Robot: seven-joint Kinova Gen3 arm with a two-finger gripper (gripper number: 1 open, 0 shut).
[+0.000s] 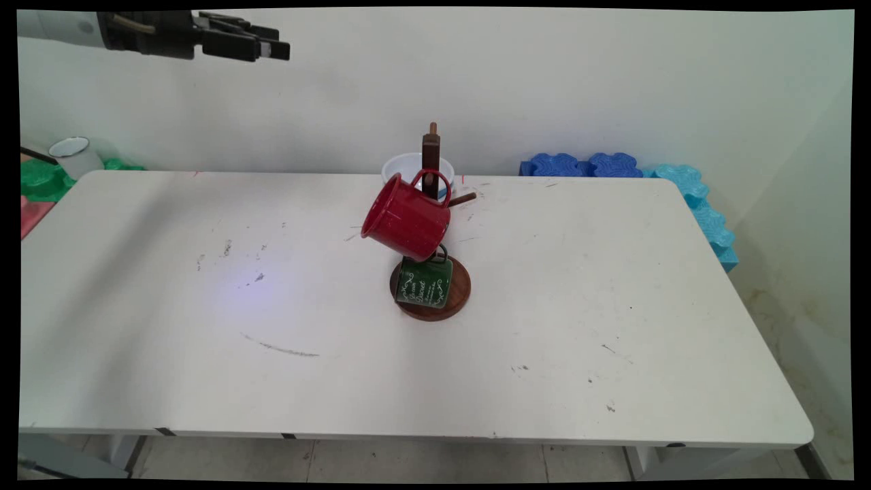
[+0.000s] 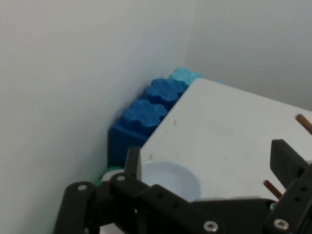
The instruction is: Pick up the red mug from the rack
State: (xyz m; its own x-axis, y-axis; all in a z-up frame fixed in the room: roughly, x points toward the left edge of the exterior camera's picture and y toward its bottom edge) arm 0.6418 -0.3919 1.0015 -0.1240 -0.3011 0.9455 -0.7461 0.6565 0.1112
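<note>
We see the pincer (image 1: 275, 42) raised high at the main view's upper left, around ten o'clock from the mug tree, pointing sideways toward three o'clock and well clear of the worktop (image 1: 612, 292). In the hand view its two fingers (image 2: 132, 163) stand wide apart with nothing between them, so we read it as spread open and empty.

Near the middle of the worktop stands a wooden mug tree (image 1: 431, 153) on a round brown base (image 1: 461, 289). A red enamel mug (image 1: 407, 216) hangs tilted from one of its pegs by the handle, mouth turned toward nine o'clock. Just below it, at six o'clock, a dark green mug (image 1: 424, 282) with white lettering hangs over the base. Behind the post, at twelve o'clock, sits a white bowl-like cup (image 1: 408, 167), which also shows pale between the fingers in the hand view (image 2: 170, 179).

Blue foam blocks (image 1: 578, 165) line the wall beyond the far edge at about two o'clock, running on in lighter blue (image 1: 701, 207) down the worktop's right side. At the far left, off the worktop, a white mug (image 1: 73, 155) rests on green foam (image 1: 41, 180).
</note>
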